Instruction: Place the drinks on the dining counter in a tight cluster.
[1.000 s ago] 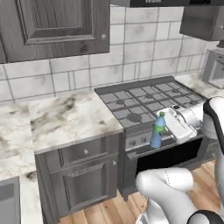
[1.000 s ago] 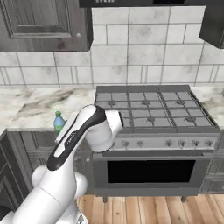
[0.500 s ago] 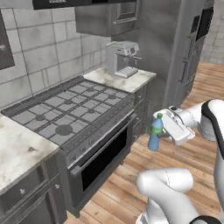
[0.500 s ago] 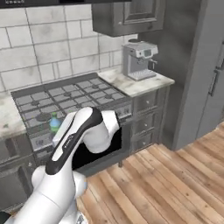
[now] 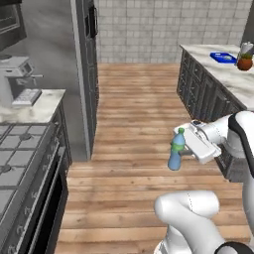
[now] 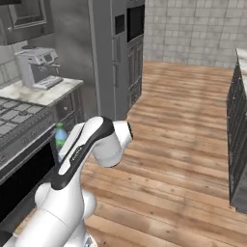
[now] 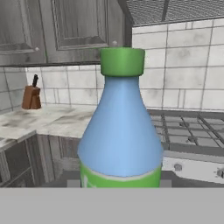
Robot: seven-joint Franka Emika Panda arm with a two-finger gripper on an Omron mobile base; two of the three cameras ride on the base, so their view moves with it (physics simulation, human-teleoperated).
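The wooden floor (image 5: 139,124) fills the middle of the kitchen, running from the near foreground to the far tiled wall (image 5: 163,25). A tall dark cabinet column (image 5: 84,74) stands at its left, with the stove (image 5: 22,168) nearer on the same side and a coffee machine (image 5: 17,82) on the worktop between them. At right, a long marble surface (image 5: 223,74) on a dark base carries a blue dish (image 5: 222,57) and a potted plant (image 5: 245,58) at its far end.

The arm (image 5: 233,134) reaches leftward over the floor. Its tool (image 5: 184,149) is clamped on the small light-blue bottle (image 5: 175,149), which has a green cap and hangs upright above the boards, well clear of any support. The hand view looks past the bottle's neck (image 7: 121,109) toward the stove (image 7: 188,127) and a knife block (image 7: 31,96).

The step in hand appears to be carrying. It is done well by keeping the bottle upright and the grip firm while the base turns.

Open room lies mainly down the floor's centre. The cabinet corner at left and the overhanging edge of the surface at right are the likeliest places to strike; the bottle should be swung between them.
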